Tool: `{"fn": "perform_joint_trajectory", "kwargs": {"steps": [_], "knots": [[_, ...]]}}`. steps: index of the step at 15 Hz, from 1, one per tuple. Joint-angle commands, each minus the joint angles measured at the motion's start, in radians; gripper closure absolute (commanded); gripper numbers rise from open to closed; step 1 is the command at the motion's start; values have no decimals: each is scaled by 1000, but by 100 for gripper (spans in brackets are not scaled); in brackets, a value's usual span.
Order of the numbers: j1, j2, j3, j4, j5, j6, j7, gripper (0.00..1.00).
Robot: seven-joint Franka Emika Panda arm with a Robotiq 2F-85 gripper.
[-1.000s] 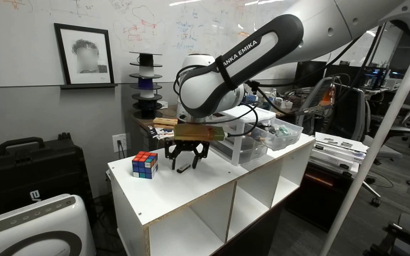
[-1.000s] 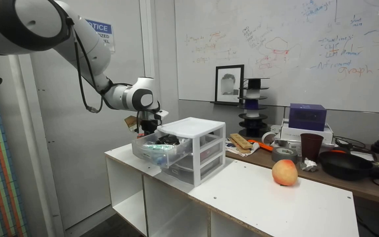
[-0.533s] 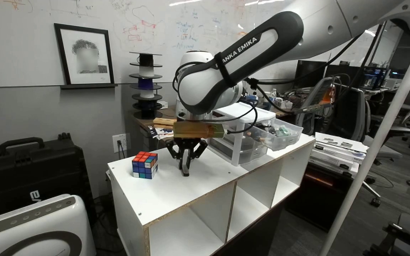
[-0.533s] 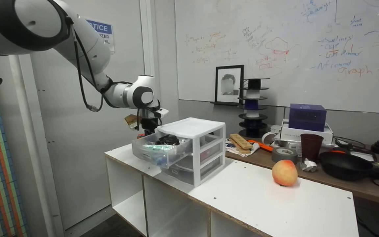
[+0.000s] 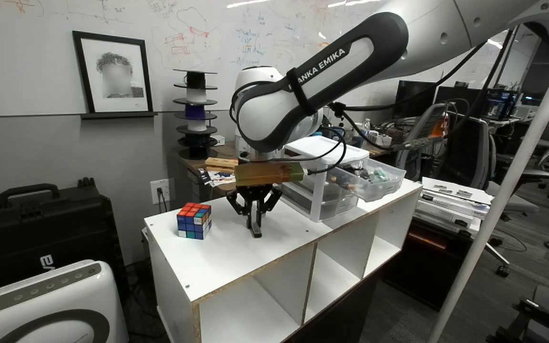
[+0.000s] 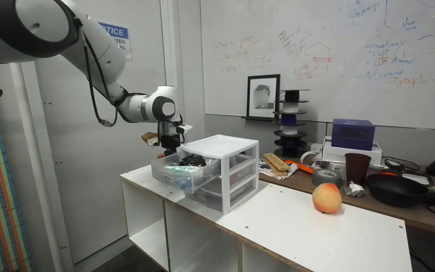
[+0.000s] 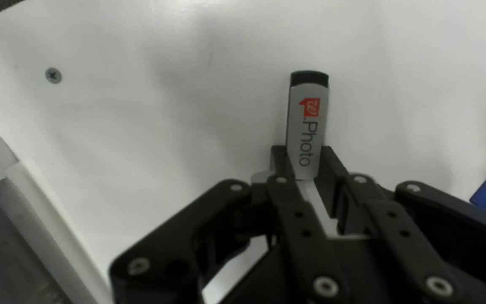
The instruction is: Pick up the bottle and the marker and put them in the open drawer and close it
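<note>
In an exterior view, left of the black two-finger gripper (image 5: 255, 224), a multicoloured plastic puzzle cube (image 5: 194, 221) stands apart from it. The gripper pinches the presumed marker (image 7: 308, 118), a short grey-and-black stick, across its narrow width near one end, probably for a sure hold. Right of the gripper, past a white plastic frame (image 5: 319, 190), a translucent plastic drawer (image 5: 383, 189) stands open, presumably to receive it; whether the bottle is inside cannot be told. Frame and drawer rim suggest lifting into open room first
</note>
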Motion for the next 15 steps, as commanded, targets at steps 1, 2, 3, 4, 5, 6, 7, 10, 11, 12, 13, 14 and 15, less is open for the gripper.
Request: {"fn": "perform_joint_trajectory", "kwargs": {"steps": [1,2,3,4,5,6,7,10,11,12,13,14,15], "knots": [[18,-48,-19,-20,-23,-37,19,90],[17,-71,-17,-40,-24,-36,17,90],[16,-94,-14,-61,-23,-30,14,90],[19,-127,-13,-92,-25,-20,15,90],[21,-157,-12,-118,-26,-18,16,90],[28,-200,-17,-161,-38,-11,22,90],[33,-242,-18,-199,-47,-8,27,90],[43,-399,-19,-353,-104,10,43,90],[42,-448,-15,-396,-120,15,51,91],[37,-500,-10,-443,-134,24,59,91],[32,-555,-8,-489,-152,28,72,91],[23,-608,-4,-533,-167,27,83,91],[9,-663,2,-578,-177,31,90,91]]}}
